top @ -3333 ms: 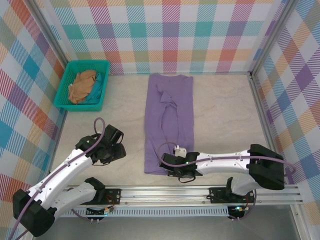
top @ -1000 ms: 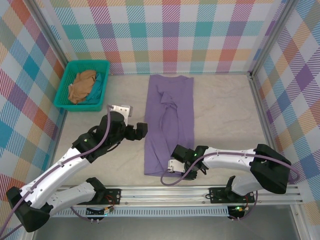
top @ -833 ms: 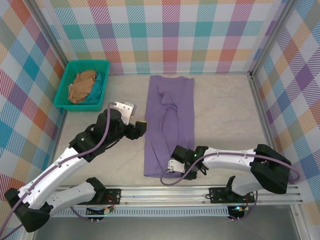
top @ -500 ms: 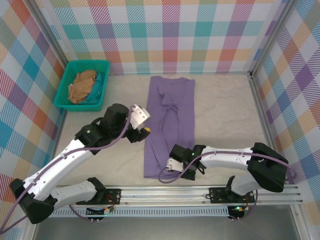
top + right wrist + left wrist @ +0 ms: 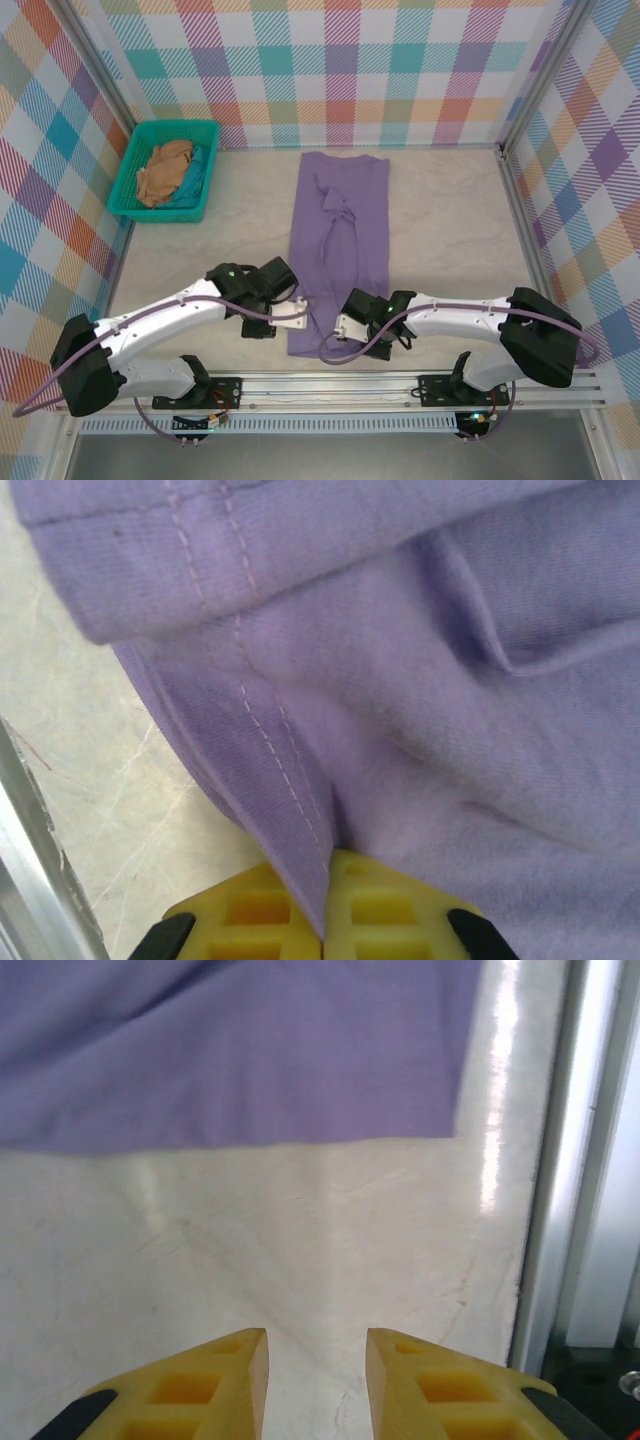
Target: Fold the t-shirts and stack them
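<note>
A: How should the fold be done?

B: Mid-surface point(image 5: 450, 230), the purple shirt point(image 5: 340, 220) is laid as a long strip. Its near hem is pinched in the closed right hand point(image 5: 326, 870). The left hand point(image 5: 316, 1340), jaws narrowly apart and empty, should be set on the other corner.

A: Obstacles?

B: None are seen. The basket point(image 5: 130, 165), with a tan shirt point(image 5: 165, 170), is set well apart.

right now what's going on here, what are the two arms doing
Two robot arms are working on a purple t-shirt laid out as a long strip on the table. The right jaws are pinched shut on its near hem. The left jaws stand apart over bare table just beside the shirt's near left corner, holding nothing. A tan t-shirt sits crumpled in the teal basket at the far left, not yet folded.
</note>
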Robot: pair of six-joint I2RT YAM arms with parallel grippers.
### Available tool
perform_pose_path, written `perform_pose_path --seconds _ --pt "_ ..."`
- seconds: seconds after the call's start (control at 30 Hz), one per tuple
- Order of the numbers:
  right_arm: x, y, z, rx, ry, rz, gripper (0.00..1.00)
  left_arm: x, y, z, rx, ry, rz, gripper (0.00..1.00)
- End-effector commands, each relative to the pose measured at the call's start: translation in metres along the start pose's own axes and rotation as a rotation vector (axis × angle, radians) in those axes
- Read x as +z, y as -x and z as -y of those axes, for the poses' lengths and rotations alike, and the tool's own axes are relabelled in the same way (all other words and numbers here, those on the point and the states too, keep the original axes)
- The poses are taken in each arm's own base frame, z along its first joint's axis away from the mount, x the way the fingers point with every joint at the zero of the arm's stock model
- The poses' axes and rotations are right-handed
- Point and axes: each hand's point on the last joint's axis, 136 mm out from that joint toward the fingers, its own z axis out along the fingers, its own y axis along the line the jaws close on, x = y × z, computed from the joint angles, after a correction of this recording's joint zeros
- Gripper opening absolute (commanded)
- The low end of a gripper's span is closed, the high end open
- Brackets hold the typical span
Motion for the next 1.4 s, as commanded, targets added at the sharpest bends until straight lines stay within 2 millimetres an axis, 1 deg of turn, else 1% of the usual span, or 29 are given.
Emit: perform_pose_path --seconds 0.0,0.13,0.2,0.3,0.43,0.5,0.67,0.73,0.87,0.97,1.03,1.13,1.2,1.23,1.33,1.37 --pt "0.013 0.011 0.045 0.070 -0.196 0.066 0.00 0.017 0.010 0.018 0.073 -0.066 -0.041 0.31" --pt "0.013 0.010 0.046 0.078 -0.201 0.069 0.00 0.033 0.042 0.032 0.093 -0.159 -0.026 0.24" --pt "0.013 0.009 0.046 0.080 -0.202 0.068 0.00 0.041 0.051 0.035 0.104 -0.179 -0.027 0.25" --pt "0.013 0.010 0.047 0.084 -0.203 0.070 0.00 0.051 0.060 0.037 0.103 -0.183 -0.008 0.29" --pt "0.012 0.009 0.047 0.086 -0.203 0.069 0.00 0.060 0.067 0.035 0.089 -0.154 0.020 0.32" --pt "0.012 0.009 0.046 0.084 -0.202 0.072 0.00 0.063 0.068 0.036 0.081 -0.152 0.028 0.36" --pt "0.013 0.009 0.046 0.084 -0.198 0.069 0.00 0.071 0.063 0.042 0.084 -0.158 0.026 0.41" --pt "0.013 0.008 0.046 0.081 -0.197 0.066 0.00 0.076 0.062 0.040 0.084 -0.144 0.029 0.44" --pt "0.012 0.009 0.045 0.080 -0.195 0.068 0.00 0.088 0.060 0.034 0.086 -0.101 0.022 0.45" --pt "0.012 0.009 0.045 0.079 -0.193 0.068 0.00 0.093 0.058 0.033 0.087 -0.088 0.017 0.47" --pt "0.012 0.008 0.044 0.080 -0.191 0.069 0.00 0.097 0.054 0.033 0.087 -0.080 0.007 0.55" --pt "0.011 0.008 0.044 0.079 -0.192 0.070 0.00 0.102 0.050 0.032 0.086 -0.058 0.000 0.56" --pt "0.011 0.008 0.044 0.080 -0.191 0.071 0.00 0.105 0.049 0.030 0.083 -0.042 0.002 0.52" --pt "0.011 0.009 0.045 0.081 -0.192 0.074 0.00 0.106 0.049 0.029 0.082 -0.037 0.001 0.47" --pt "0.010 0.009 0.044 0.080 -0.192 0.076 0.00 0.107 0.049 0.027 0.077 -0.033 -0.012 0.25" --pt "0.010 0.009 0.044 0.080 -0.193 0.077 0.00 0.107 0.049 0.027 0.078 -0.037 -0.019 0.16"
